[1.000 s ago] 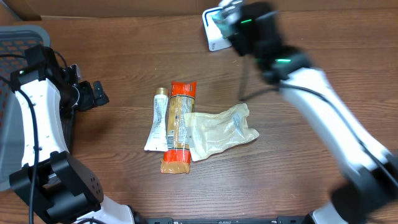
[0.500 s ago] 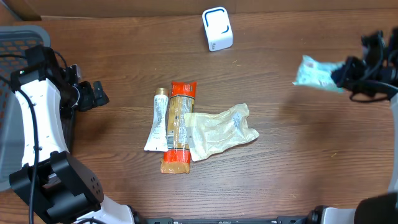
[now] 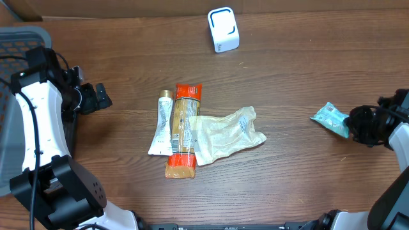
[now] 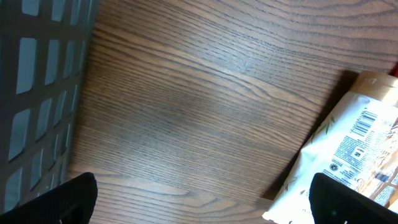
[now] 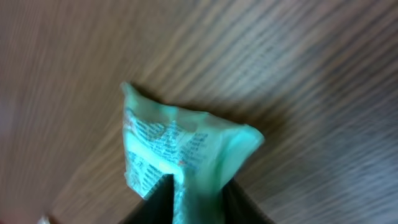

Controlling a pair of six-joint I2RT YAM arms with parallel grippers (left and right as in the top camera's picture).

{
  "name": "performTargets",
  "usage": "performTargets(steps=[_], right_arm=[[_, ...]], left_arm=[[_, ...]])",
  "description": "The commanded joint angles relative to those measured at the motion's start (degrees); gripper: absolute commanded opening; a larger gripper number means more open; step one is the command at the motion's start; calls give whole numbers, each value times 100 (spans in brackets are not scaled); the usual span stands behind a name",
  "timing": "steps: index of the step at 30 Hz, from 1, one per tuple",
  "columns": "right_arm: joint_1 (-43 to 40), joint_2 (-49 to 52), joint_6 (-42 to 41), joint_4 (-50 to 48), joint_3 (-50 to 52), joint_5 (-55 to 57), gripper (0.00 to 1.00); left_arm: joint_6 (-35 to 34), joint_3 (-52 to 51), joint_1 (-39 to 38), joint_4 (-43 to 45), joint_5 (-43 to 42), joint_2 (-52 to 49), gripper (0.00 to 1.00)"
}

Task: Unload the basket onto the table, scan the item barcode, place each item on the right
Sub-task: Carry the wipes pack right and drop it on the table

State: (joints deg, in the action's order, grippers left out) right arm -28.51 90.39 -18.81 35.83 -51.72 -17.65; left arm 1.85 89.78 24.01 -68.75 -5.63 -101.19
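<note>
The teal packet (image 3: 328,117) is at the right side of the table (image 3: 300,70), near the right edge of the overhead view and well apart from the white scanner (image 3: 223,29), which stands close to the far edge; bare wood fills all the room between them. The right gripper (image 3: 351,124) sits against the packet's outer end, hard by the view's right margin; in the right wrist view the packet's crumpled end reaches down between the two dark fingers (image 5: 154,202), but whether they press on it or only flank it I cannot tell.

Mid-table lies a tight cluster: a white tube (image 3: 162,125) touching the left edge of an orange packet (image 3: 183,131), and a translucent pouch (image 3: 229,133) overlapping that packet's right edge; a broad bare stretch separates the pouch from the teal packet.

The left gripper (image 3: 100,97) hovers at the left side with its jaws wide apart and nothing between them; a grey basket (image 4: 31,81) walls the left edge beside it, and clear wood runs from there to the tube.
</note>
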Motion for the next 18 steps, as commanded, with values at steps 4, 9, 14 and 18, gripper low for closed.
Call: performTargets(steps=[4,9,14,18], right_arm=[[-17,-79,-264,39,35,166,52],[-15,-83,-264,195,17,-166,52],[-15,-149,-216,636,-221,-710,52],[-4,-328,-175,1049,-542,-1132,53]], left_arm=[[-98,70,68,2,-20,-39,100],[-98,70,68,2,-20,-39,99],[-98,70,68,2,-20,-39,99],[-98,70,68,2,-20,-39,100]])
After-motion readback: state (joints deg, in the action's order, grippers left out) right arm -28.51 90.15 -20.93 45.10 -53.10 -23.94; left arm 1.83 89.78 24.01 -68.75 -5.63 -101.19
